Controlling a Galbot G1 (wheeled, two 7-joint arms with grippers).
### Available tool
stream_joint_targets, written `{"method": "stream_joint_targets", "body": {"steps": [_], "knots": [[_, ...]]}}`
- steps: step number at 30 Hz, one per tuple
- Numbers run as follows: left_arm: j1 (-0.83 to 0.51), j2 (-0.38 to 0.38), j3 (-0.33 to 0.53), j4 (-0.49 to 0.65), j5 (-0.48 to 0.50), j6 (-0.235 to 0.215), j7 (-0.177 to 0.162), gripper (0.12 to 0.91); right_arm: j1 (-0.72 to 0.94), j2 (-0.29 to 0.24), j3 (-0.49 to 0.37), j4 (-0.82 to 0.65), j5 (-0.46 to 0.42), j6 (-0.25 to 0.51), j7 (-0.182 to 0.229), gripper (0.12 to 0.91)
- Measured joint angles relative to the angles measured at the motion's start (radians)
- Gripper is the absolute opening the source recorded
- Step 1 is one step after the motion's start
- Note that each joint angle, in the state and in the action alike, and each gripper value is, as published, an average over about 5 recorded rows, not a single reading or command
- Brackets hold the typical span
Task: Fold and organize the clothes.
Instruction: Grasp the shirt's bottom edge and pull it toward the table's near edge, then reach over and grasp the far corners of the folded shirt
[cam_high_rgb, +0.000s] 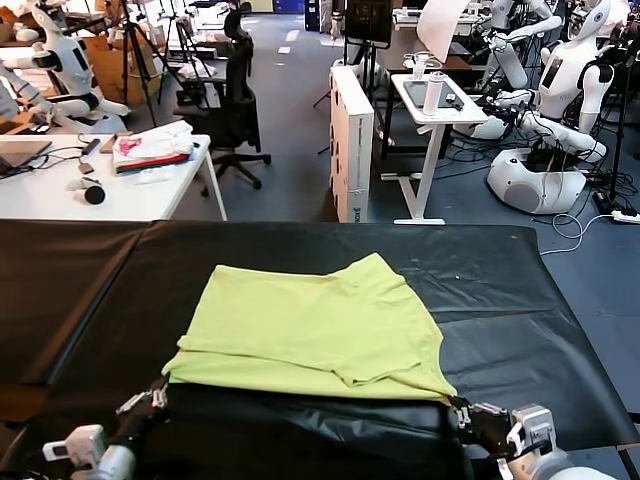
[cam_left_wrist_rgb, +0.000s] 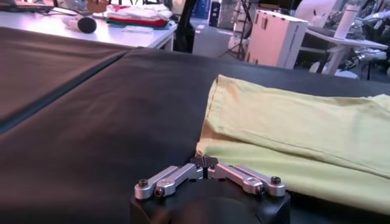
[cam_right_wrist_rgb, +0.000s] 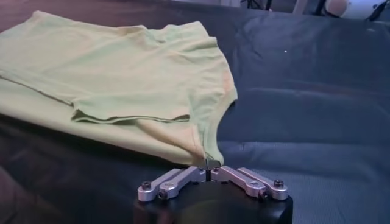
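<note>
The lime-yellow T-shirt (cam_high_rgb: 315, 330) lies partly folded on the black table (cam_high_rgb: 520, 300), its upper layer doubled over the lower one. My left gripper (cam_high_rgb: 158, 388) is shut on the shirt's near left corner; the left wrist view shows the pinch (cam_left_wrist_rgb: 203, 161) at the fabric's edge (cam_left_wrist_rgb: 292, 140). My right gripper (cam_high_rgb: 458, 405) is shut on the shirt's near right corner; the right wrist view shows its fingertips (cam_right_wrist_rgb: 207, 164) closed on the collar of the shirt (cam_right_wrist_rgb: 122, 79). Both grippers sit low at the table's near edge.
A white table (cam_high_rgb: 60, 190) at the back left holds a pile of white, pink and red fabric (cam_high_rgb: 150, 148) and small items. An office chair (cam_high_rgb: 232, 100), a white desk (cam_high_rgb: 430, 110) and other robots (cam_high_rgb: 560, 100) stand beyond the black table.
</note>
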Motion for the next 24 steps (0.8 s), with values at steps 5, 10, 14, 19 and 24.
{"method": "stream_joint_targets", "body": {"steps": [5, 10, 14, 19, 24], "knots": [[0.001, -0.006, -0.007, -0.018, 0.007, 0.07, -0.062, 0.341, 0.001, -0.011, 0.014, 0.017, 0.073, 0.0, 0.008, 0.559], [-0.008, -0.002, -0.026, -0.031, 0.055, 0.153, -0.098, 0.662, 0.021, -0.024, 0.03, 0.036, 0.159, 0.0, 0.022, 0.843], [-0.029, 0.004, -0.052, -0.043, 0.063, 0.232, -0.118, 0.854, 0.068, -0.04, 0.035, 0.026, 0.217, 0.0, 0.019, 0.902], [-0.094, 0.024, -0.083, -0.045, -0.013, 0.298, -0.111, 0.904, 0.197, -0.07, 0.004, -0.044, 0.267, 0.0, 0.016, 0.907], [-0.218, 0.039, -0.063, -0.026, -0.083, 0.355, -0.129, 0.907, 0.357, -0.087, -0.044, -0.143, 0.286, 0.0, 0.011, 0.907]]}}
